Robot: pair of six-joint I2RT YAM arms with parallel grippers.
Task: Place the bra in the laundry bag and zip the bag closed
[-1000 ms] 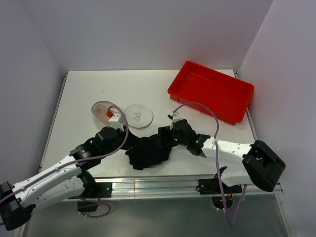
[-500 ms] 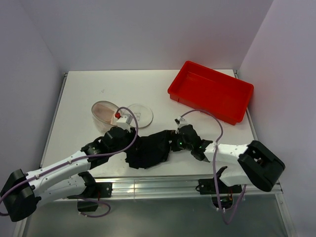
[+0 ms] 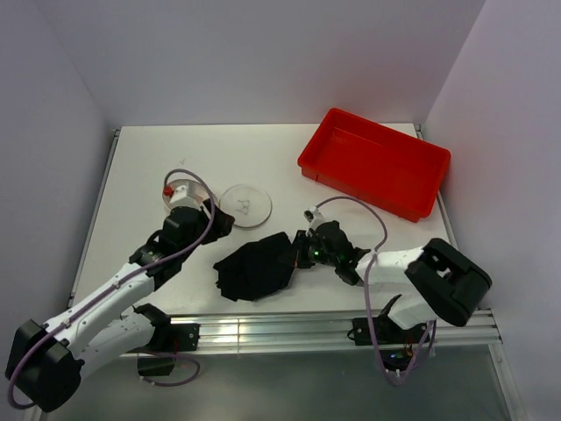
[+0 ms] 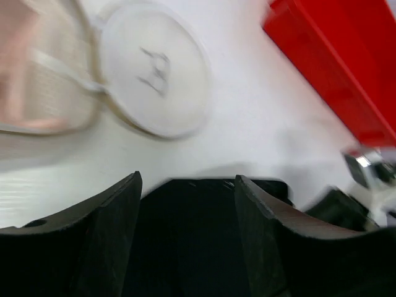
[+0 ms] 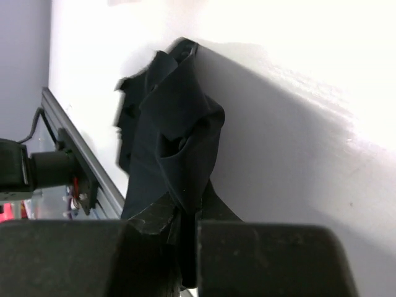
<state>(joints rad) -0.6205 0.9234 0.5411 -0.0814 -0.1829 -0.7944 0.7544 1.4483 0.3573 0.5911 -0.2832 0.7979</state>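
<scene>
The laundry bag lies open as two round mesh halves: a flat half (image 3: 245, 204) (image 4: 154, 68) and a domed half (image 3: 180, 187) (image 4: 43, 80), partly hidden by my left arm. Pale pink fabric, the bra (image 4: 12, 62), shows blurred through the domed half's mesh. A crumpled black garment (image 3: 254, 266) (image 5: 176, 130) lies near the table's front edge. My left gripper (image 3: 216, 228) (image 4: 187, 185) is open, its fingers hovering near the garment's left part with nothing gripped. My right gripper (image 3: 300, 251) (image 5: 189, 216) is shut on a fold at the garment's right edge.
A red plastic tray (image 3: 375, 171) (image 4: 334, 68) stands at the back right of the white table (image 3: 158, 149). The aluminium rail (image 3: 289, 326) runs along the front edge. Walls close in the left, back and right sides.
My left gripper opened and drew back up-left toward the bag. My right gripper went from open to shut on the black garment, which shifted slightly left.
</scene>
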